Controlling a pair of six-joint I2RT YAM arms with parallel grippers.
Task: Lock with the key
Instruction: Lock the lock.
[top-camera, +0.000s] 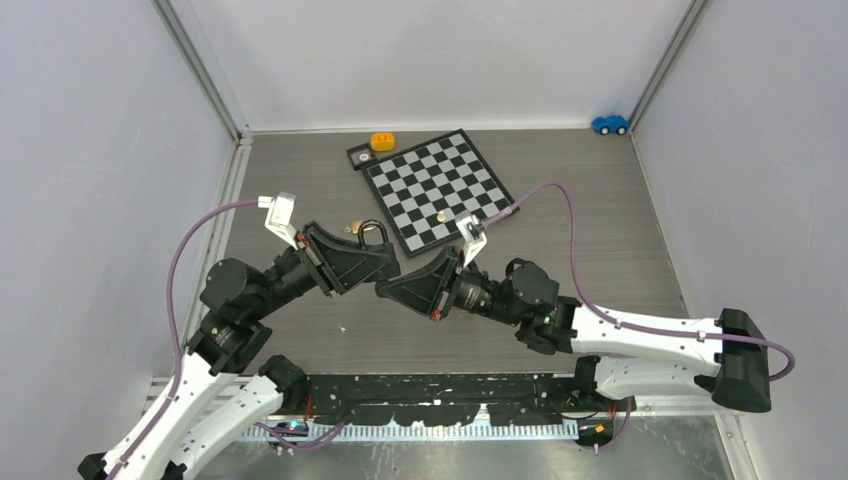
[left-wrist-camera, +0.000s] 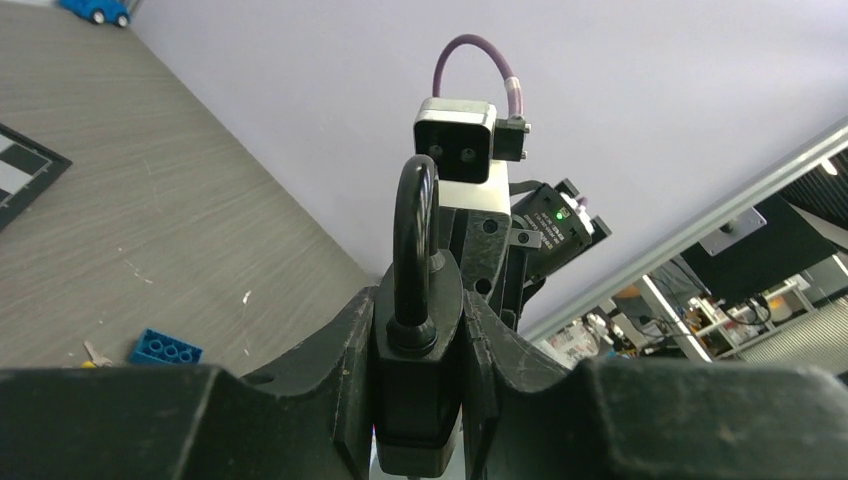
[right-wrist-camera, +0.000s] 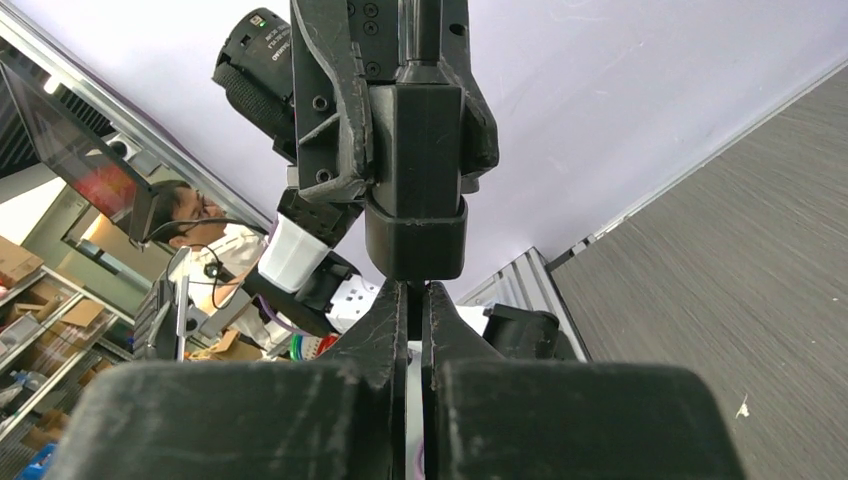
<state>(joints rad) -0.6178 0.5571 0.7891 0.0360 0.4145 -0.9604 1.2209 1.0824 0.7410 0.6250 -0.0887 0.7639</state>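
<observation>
Two grippers, top view: the left gripper (top-camera: 380, 262) and the right gripper (top-camera: 386, 289) meet tip to tip above the table (top-camera: 640, 220).
Padlock, top view: the black padlock (top-camera: 372, 231) sits in the left gripper, and its shackle sticks out toward the far side.
Board, top view: the checker board (top-camera: 435, 190) lies flat on the table, just beyond the padlock and to its right.
Car, top view: a blue car (top-camera: 609, 124) stands far right of the padlock, at the far corner.
Left jaws, left wrist view: they pinch the padlock body from both sides, with the shackle pointing up.
Key, right wrist view: the small key is held in the right gripper's tips, at the padlock's bottom.
Brick, left wrist view: a blue brick (left-wrist-camera: 165, 347) lies on the table, low and left of the padlock.
Right jaws, right wrist view: they are almost pressed together and only a thin slit is left. The key is pinched there.
Right tips, right wrist view: they stand directly under the padlock's bottom, touching it or nearly so.
</observation>
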